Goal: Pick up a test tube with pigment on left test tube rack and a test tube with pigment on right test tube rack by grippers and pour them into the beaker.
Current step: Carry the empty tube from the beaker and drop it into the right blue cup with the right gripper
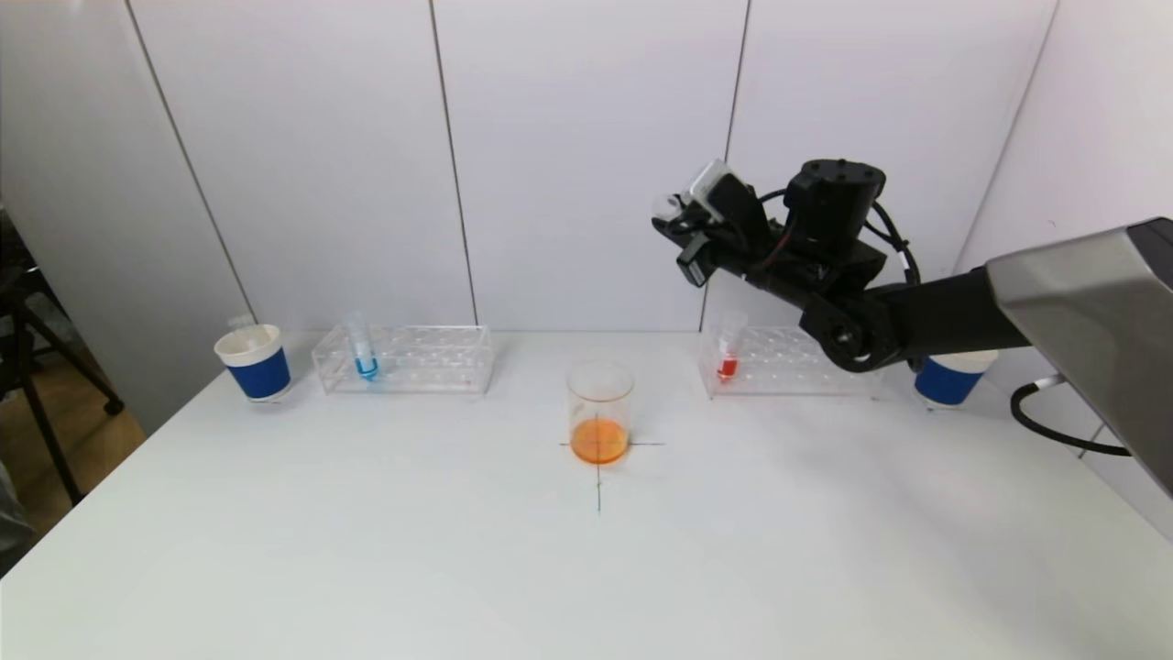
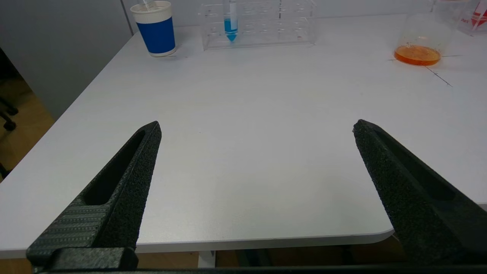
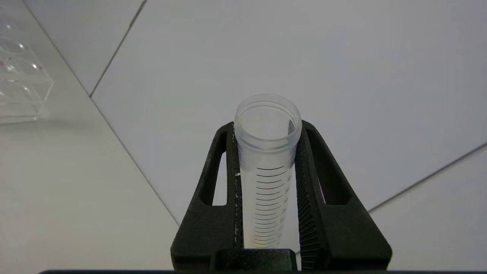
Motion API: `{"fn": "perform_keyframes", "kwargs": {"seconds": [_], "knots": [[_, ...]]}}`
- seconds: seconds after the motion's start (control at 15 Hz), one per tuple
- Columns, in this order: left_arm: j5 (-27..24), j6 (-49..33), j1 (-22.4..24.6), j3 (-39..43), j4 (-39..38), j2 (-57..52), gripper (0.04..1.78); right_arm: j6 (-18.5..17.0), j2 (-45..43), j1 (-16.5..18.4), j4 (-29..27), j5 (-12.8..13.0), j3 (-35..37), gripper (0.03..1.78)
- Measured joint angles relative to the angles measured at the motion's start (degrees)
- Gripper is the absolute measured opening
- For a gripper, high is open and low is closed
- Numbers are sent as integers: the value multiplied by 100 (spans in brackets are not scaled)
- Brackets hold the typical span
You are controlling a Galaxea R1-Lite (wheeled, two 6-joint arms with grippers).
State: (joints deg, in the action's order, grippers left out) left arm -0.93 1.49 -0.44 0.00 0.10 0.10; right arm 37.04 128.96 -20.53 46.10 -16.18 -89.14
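Above and to the right of the beaker (image 1: pixel 599 410) | right end effector (image 3: pixel 266 152) clamps an emptied test tube (image 3: pixel 266 160) below its rim | light, slippery plastic | left end effector (image 2: pixel 257 129) gapes wide, holding nothing.

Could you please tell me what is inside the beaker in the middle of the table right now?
The beaker holds a shallow layer of orange liquid at the bottom; above that it looks empty. Nothing covers its contents.

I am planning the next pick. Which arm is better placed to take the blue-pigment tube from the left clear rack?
Left. The left gripper is open and empty, facing the clear plastic tube with blue pigment; the right gripper is shut on a clear graduated tube.
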Motion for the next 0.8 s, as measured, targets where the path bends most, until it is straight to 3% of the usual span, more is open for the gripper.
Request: {"fn": "perform_keyframes", "kwargs": {"seconds": [0.47, 0.8], "knots": [[0, 0, 0, -2, 0, 0, 176, -1802, -389, 507, -1816, 1271, -973, 46], [0, 0, 0, -2, 0, 0, 176, -2543, -700, 1141, -2541, 1442, -1069, 46]]}}
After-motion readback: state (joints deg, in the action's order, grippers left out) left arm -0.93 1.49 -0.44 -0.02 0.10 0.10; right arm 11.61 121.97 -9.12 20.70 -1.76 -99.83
